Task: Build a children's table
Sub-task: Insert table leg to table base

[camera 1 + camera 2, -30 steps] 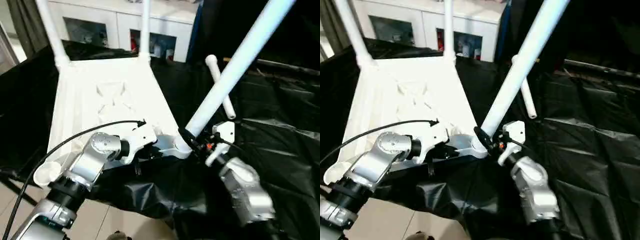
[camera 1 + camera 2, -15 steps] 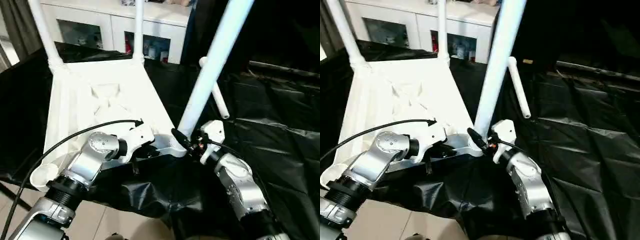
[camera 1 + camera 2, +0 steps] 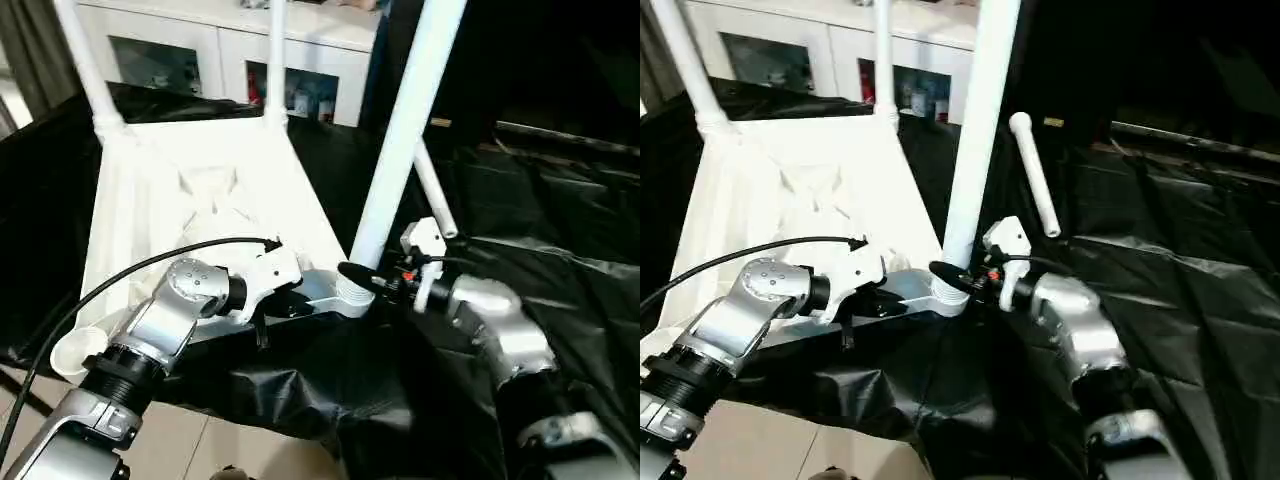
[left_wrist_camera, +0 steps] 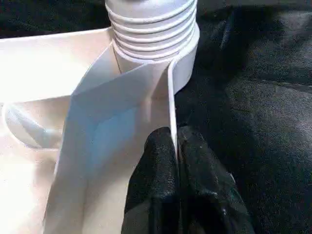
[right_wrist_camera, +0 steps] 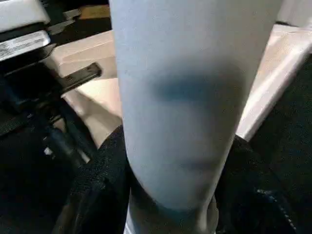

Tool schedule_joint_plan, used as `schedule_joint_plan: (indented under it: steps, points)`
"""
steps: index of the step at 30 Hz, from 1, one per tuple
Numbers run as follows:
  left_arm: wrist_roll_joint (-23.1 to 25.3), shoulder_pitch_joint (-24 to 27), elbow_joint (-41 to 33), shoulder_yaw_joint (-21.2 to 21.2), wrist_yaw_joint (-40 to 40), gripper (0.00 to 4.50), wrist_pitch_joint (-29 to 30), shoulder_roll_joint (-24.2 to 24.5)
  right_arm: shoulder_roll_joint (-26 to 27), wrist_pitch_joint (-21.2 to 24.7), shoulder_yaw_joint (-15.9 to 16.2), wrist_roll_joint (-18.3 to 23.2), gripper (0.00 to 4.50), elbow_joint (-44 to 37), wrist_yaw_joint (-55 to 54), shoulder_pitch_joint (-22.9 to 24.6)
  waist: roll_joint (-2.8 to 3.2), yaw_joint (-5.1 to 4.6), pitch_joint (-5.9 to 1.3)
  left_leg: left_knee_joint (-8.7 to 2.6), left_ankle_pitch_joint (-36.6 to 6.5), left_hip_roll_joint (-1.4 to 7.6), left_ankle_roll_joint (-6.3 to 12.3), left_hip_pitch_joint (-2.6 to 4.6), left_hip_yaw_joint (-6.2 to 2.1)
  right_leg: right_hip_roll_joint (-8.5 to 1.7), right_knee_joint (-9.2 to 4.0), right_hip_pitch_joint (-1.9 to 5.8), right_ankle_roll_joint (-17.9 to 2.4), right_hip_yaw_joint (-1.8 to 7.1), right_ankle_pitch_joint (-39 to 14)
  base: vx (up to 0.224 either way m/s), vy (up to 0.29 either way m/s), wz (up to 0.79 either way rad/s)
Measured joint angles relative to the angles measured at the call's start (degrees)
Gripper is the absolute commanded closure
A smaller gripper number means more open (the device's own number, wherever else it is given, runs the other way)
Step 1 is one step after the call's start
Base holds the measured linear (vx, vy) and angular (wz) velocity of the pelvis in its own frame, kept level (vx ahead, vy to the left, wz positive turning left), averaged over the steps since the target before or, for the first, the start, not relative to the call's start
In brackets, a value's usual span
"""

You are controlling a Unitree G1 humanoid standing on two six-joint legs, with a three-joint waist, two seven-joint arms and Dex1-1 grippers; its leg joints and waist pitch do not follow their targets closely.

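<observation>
The white tabletop (image 3: 200, 200) lies upside down, ribbed underside up, on a black-covered surface. Two legs (image 3: 80, 60) (image 3: 277, 50) stand in its far corner sockets. A third leg (image 3: 400, 150) stands almost upright with its ribbed end (image 4: 151, 24) in the near right socket. My right gripper (image 3: 365, 280) is shut on this leg just above the socket, its black fingers (image 5: 97, 185) on either side of the tube (image 5: 190, 97). My left gripper (image 4: 175, 141) pinches the tabletop's thin rim beside that socket. Another leg (image 3: 1033, 175) lies loose on the black sheet behind.
A white glass-door cabinet (image 3: 230, 50) stands behind the table. The near left corner socket (image 3: 75, 350) is open at the sheet's edge, with pale floor (image 3: 200, 440) below. Crumpled black sheet (image 3: 560, 230) covers the right side.
The leg in my right gripper has swung from a strong lean to the right to almost upright over the near right socket. My right forearm has turned with it. The left gripper has held still.
</observation>
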Motion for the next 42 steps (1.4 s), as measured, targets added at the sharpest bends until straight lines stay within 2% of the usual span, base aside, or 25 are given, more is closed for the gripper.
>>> schedule_joint_plan:
  steps: [3, 12, 22, 26, 29, 32, 33, 35, 38, 39, 40, 41, 42]
  points:
    - [-0.3, -0.4, 0.4, -0.3, -2.2, 4.5, -1.1, 1.0, -2.1, -1.6, 2.0, -0.5, 2.61, 2.0, 5.1, -1.7, 0.38, 0.33, 0.14, 0.0, 0.0, -0.01, 0.0, -0.01, 0.0, 0.0, -0.1, 0.04, 0.0, 0.01, 0.0, 0.0, 0.0, 0.0]
    - [-1.4, -0.5, 0.4, -1.1, -8.1, 4.5, -2.8, 3.6, -2.6, -3.0, 3.1, -0.5, 2.61, 2.3, 12.3, -1.8, 0.36, 0.92, 0.12, -0.23, 0.0, -0.01, -0.01, 0.06, 0.01, 0.01, -0.32, 0.09, 0.0, 0.0, 0.0, 0.0, 0.0, 0.0]
    - [-1.2, -0.5, 0.8, -1.2, -8.7, 4.5, -3.5, 3.3, -3.0, -5.6, 4.0, -0.5, 2.62, 4.3, 14.0, -2.5, 0.24, 0.95, 0.05, -0.25, 0.0, -0.02, -0.01, 0.13, 0.01, 0.01, -0.45, 0.22, 0.0, 0.0, 0.0, 0.0, 0.0, 0.0]
    - [-0.3, -1.2, 2.9, -1.1, -6.1, 4.5, -4.0, 2.3, -1.3, -6.4, 2.8, -0.5, 2.62, 7.3, 10.5, -3.2, 0.25, 0.82, 0.1, -0.26, 0.0, -0.02, -0.01, 0.68, 0.01, 0.01, -0.48, 0.39, 0.4, 0.0, -0.2, -0.013, 0.0, 0.0]
    - [0.4, -1.8, 4.6, -0.4, -1.9, 4.5, -2.6, 0.4, 0.7, -7.5, 1.4, -0.8, 2.62, 10.3, 4.0, -4.3, 0.44, 0.27, 0.34, -0.37, 0.0, -0.02, -0.01, 1.06, -0.26, 0.0, -1.12, 0.71, 0.4, -0.28, -0.3, -0.057, 0.012, -0.06]
    - [0.5, -2.2, 5.0, 0.8, 2.0, 4.5, 0.8, -1.4, 3.1, -7.9, 0.4, -1.2, 2.62, 13.2, -3.9, -5.9, 0.64, -0.88, 0.55, -0.68, 0.0, -0.04, -0.02, 0.97, -0.79, -0.02, -2.27, 0.92, 0.4, -0.88, -0.3, -0.049, 0.04, -0.19]
    - [0.5, -2.5, 5.0, 1.3, 3.5, 4.5, 2.4, -2.0, 4.0, -7.9, 0.1, -1.4, 2.62, 13.8, -7.2, -6.3, 0.76, -1.53, 0.62, -0.74, 0.0, -0.09, -0.02, 0.82, -1.18, -0.07, -2.83, 0.98, 0.4, -1.34, -0.3, -0.041, 0.049, -0.25]
    - [0.8, -3.3, 5.2, 1.8, 6.1, 4.5, 4.9, -3.1, 5.9, -8.0, -0.5, -2.3, 2.62, 15.2, -12.5, -7.6, 0.96, -2.29, 0.79, -0.77, 0.0, -0.14, -0.02, 0.6, -1.61, -0.13, -3.29, 0.8, 0.4, -1.85, -0.3, -0.051, 0.048, -0.25]
    - [1.7, -4.8, 6.8, 3.2, 11.5, 4.5, 8.9, -5.9, 8.4, -8.0, -1.5, -3.4, 2.62, 17.8, -21.5, -9.6, 1.31, -3.0, 1.28, -0.81, 0.0, -0.21, -0.02, 0.85, -1.71, -0.25, -3.67, 0.72, 0.4, -2.14, -0.3, -0.06, 0.027, -0.15]
    - [2.0, -6.3, 8.5, 4.1, 15.2, 4.5, 11.7, -8.2, 10.4, -7.8, -2.3, -3.8, 2.62, 19.8, -27.2, -11.0, 1.74, -3.36, 1.72, -1.1, 0.0, -0.12, -0.02, 1.14, -1.76, -0.57, -4.19, 0.95, 0.4, -3.09, -0.3, -0.069, 0.013, -0.07]
    - [2.3, -7.7, 9.9, 4.6, 18.3, 4.5, 13.7, -10.1, 12.1, -7.4, -3.5, -4.1, 2.62, 21.7, -32.5, -12.5, 2.21, -3.37, 2.05, -1.55, 0.0, -0.08, -0.02, 1.02, -1.63, -1.08, -3.99, 1.21, -0.2, -3.94, -0.9, -0.086, 0.008, -0.07]
    - [2.7, -9.1, 10.9, 4.7, 20.8, 4.5, 15.1, -11.7, 13.0, -7.1, -4.2, -4.5, 2.62, 23.0, -36.8, -13.8, 2.41, -2.64, 2.31, -1.94, 0.0, 0.05, -0.03, 0.34, -1.16, -1.0, -1.56, 0.69, -1.2, -4.08, -2.0, -0.116, -0.011, 0.0]
    - [3.2, -10.2, 11.7, 4.7, 24.0, 4.5, 16.3, -13.9, 14.1, -7.0, -5.5, -4.4, 2.62, 23.9, -40.7, -14.6, 0.86, -1.89, 1.9, -2.11, 0.0, -0.08, -0.05, 0.12, 0.74, -1.61, 2.24, 0.89, -1.8, -2.4, -3.7, -0.116, -0.011, 0.0]
